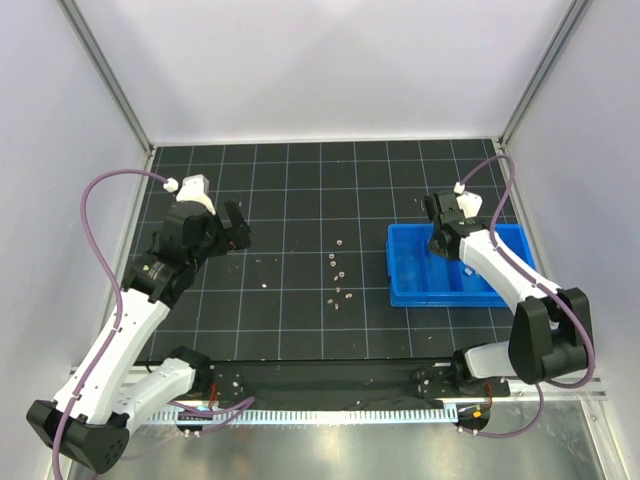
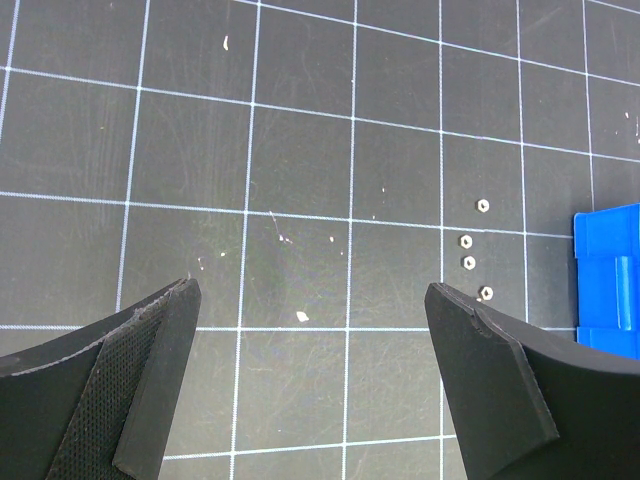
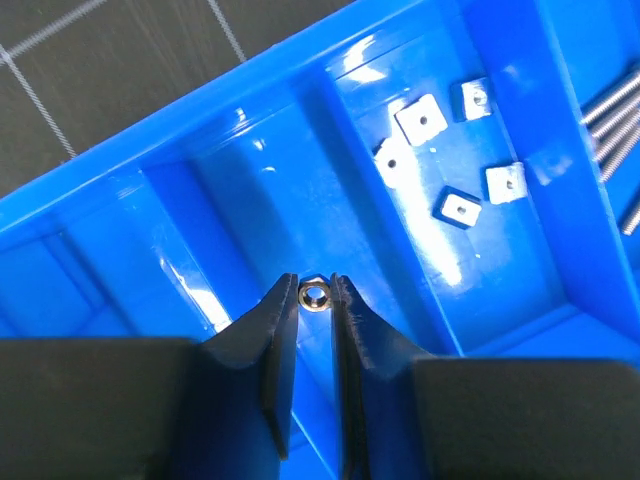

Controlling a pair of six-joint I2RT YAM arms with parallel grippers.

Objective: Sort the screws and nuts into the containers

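Where pale grey walls (image 1: pixel 320 60) closed in three sides, a black mat ruled with a white grid (image 1: pixel 300 200) formed the work surface. On its right lay the bright blue four-compartment plastic tray (image 1: pixel 410 295). Left gripper (image 2: pixel 310 292) hung wide open and empty over the mat. Right gripper (image 3: pixel 315 302) pinched one ring-shaped silvery nut (image 3: pixel 315 294) above the tray, whose other compartments held square pale nuts (image 3: pixel 425 118) and grey threaded screws (image 3: pixel 610 105). Loose nuts (image 1: pixel 340 282) dotted the mat's middle.

Black grid mat (image 1: pixel 300 200) — loose nuts (image 1: pixel 338 291), blue tray (image 1: pixel 420 296)
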